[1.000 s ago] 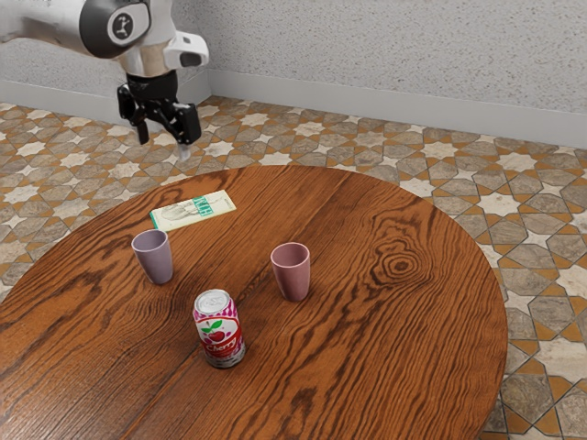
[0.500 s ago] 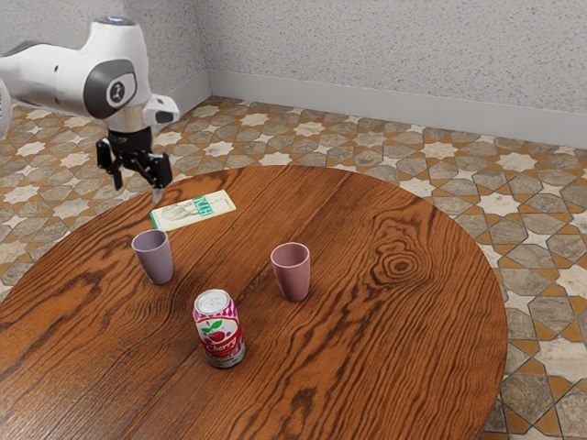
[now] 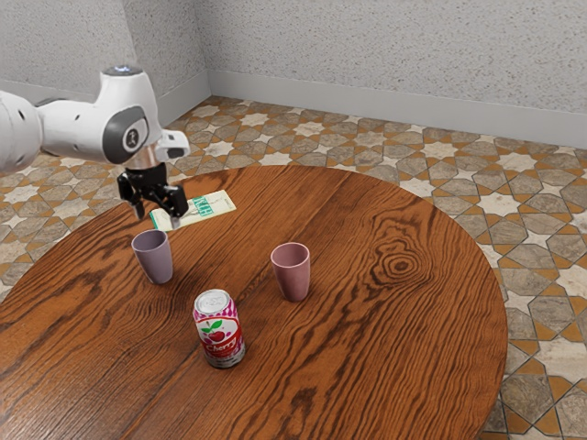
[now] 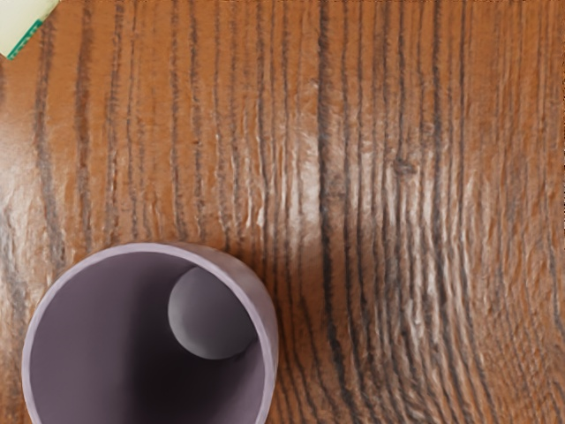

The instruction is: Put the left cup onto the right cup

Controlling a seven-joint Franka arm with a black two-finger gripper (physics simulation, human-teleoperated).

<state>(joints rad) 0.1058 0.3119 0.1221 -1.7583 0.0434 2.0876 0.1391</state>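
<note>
Cups stand upright and well apart on our wooden tabletop point(image 3: 385, 321): the lavender cup point(image 3: 152, 256) and, toward the exterior view's right of it, the pink cup point(image 3: 291, 270). Our pincer point(image 3: 159, 215) hangs just above the lavender cup without touching it, its fingers spread and gripping nothing. Through the wrist view we look down into the lavender cup point(image 4: 150, 340) to its round floor. A cherry soda can point(image 3: 218, 328) stands nearer the camera than the lavender cup, and a green-and-white packet point(image 3: 193, 209) lies flat behind it.

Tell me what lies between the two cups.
Nothing: in the exterior view, bare table separates the lilac cup from the pink cup; the cherry can stands off that line.
</note>
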